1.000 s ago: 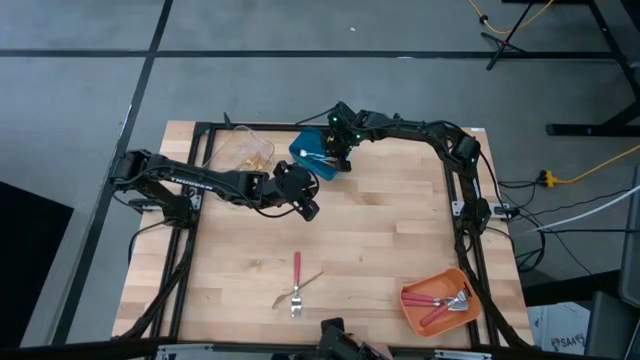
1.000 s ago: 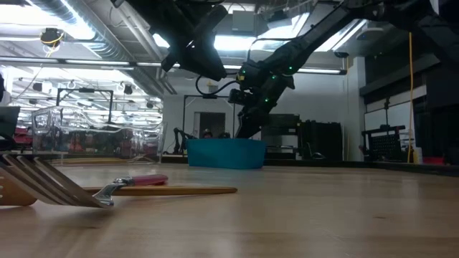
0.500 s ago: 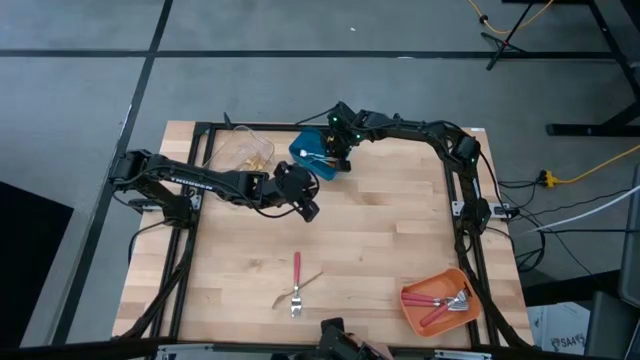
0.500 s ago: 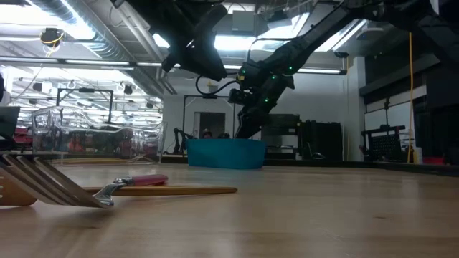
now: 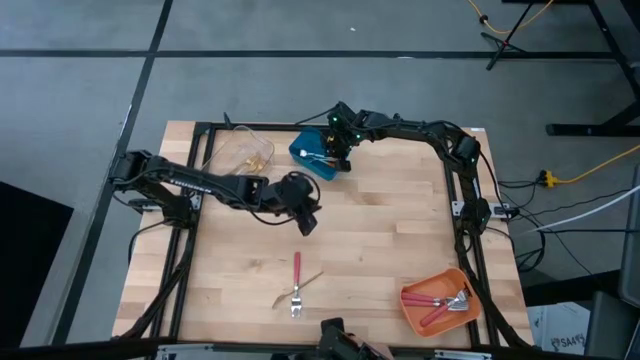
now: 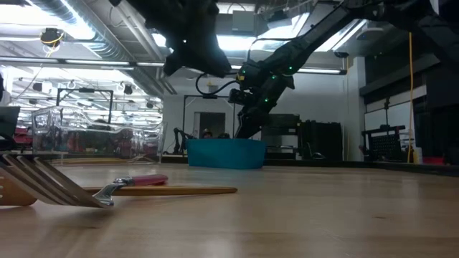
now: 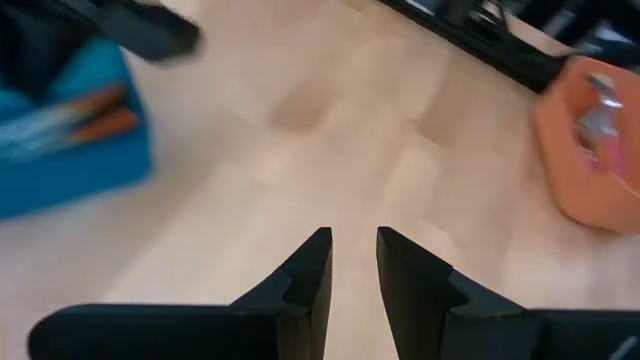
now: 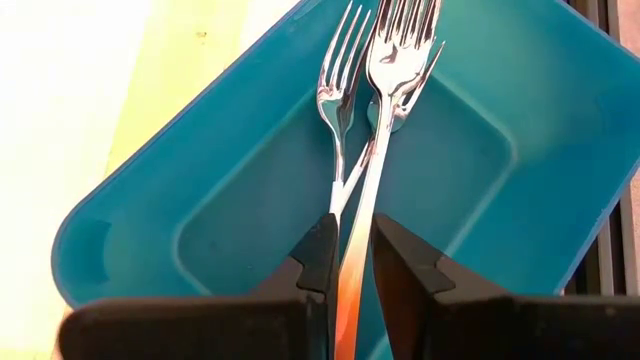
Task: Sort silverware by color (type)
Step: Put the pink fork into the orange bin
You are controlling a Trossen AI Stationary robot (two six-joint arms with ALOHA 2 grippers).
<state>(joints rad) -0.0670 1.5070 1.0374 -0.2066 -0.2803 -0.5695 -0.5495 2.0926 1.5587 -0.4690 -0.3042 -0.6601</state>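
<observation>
Since a moment ago the left gripper (image 5: 309, 224) has slid a little toward the middle of the bench (image 5: 380, 240), away from the blue bin (image 5: 312, 152); the right arm has held its place. From where I stand, the left gripper hangs above bare wood, its fingers (image 7: 310, 275) nearly together with only a narrow gap and nothing between them.

Over at the far edge, the right gripper (image 8: 347, 250) sits above the blue bin, its fingers closed on the orange handle of a silver-headed fork (image 8: 385, 90). That fork's head lies over a second fork (image 8: 335, 95) in the bin, the two crossing near their necks.

Nearer the front edge, a red-handled fork (image 5: 296, 268) lies with a gold piece (image 5: 300, 287) angled across it. Seen low along the bench, the tines of that fork loom large at the front, with the pink handle (image 6: 147, 180) behind it.

An orange bin (image 5: 438, 299) at the front right corner holds several red-handled pieces (image 5: 432, 301). A clear bin (image 5: 242, 151) stands just beside the blue one, with gold pieces (image 5: 257, 158) inside.
</observation>
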